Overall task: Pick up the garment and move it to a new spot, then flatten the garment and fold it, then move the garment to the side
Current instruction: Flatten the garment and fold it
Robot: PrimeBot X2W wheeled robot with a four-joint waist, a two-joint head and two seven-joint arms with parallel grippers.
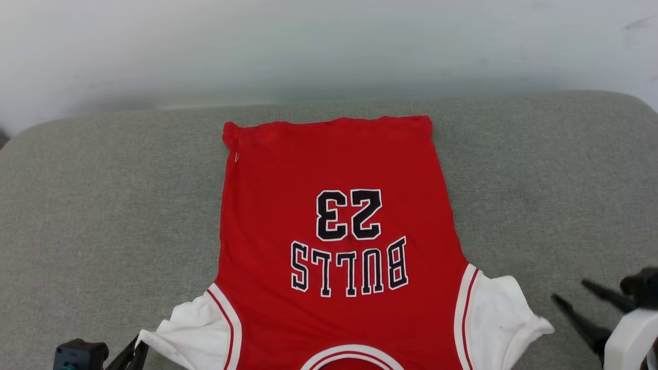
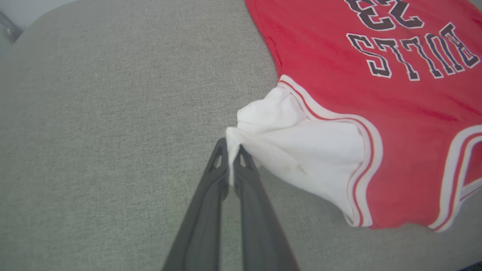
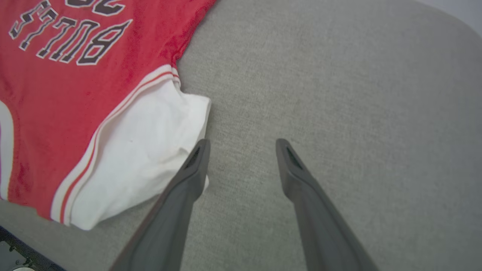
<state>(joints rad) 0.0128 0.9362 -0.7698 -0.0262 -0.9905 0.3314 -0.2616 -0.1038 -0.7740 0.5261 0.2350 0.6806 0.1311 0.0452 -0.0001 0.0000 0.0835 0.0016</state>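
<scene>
Left gripper [image 2: 230, 150]: fingers pressed together, pinching tip of white sleeve [image 2: 293, 139] on garment's left side. Right gripper [image 3: 241, 145]: fingers spread, holding nothing, over bare grey surface [image 3: 339, 94] just beside other white sleeve [image 3: 150, 150]; cannot tell if touching. Garment [image 1: 339, 164] lies flat at middle of surface, collar end nearest robot, hem farthest, "BULLS 23" print up. Pale wall [image 1: 308, 46] beyond.
</scene>
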